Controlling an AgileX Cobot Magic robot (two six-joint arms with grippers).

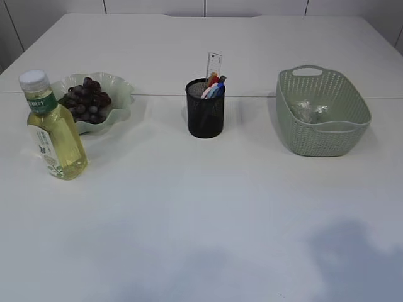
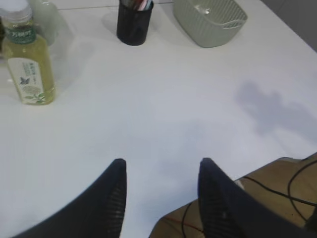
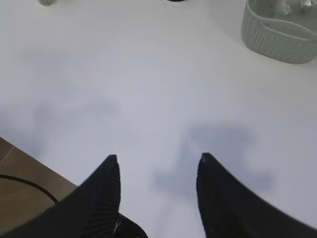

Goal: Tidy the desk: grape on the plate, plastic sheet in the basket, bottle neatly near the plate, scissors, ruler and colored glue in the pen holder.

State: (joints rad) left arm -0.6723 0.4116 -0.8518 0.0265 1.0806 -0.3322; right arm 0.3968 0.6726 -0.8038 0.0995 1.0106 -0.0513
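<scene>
Both grippers, left (image 2: pixel 161 171) and right (image 3: pixel 156 166), spread, holding nothing. Bottle (image 1: pixel 52 128) upright left, beside plate (image 1: pixel 121 107) with grape (image 1: pixel 85 99); holder (image 1: pixel 205 110) center, basket (image 1: pixel 322 113) right.

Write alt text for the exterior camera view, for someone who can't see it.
A white table holds a scalloped plate of dark grapes at the left with a yellow-green bottle upright in front of it. A black mesh pen holder with a ruler stands mid-table; a green basket with crumpled plastic sheet sits right.
</scene>
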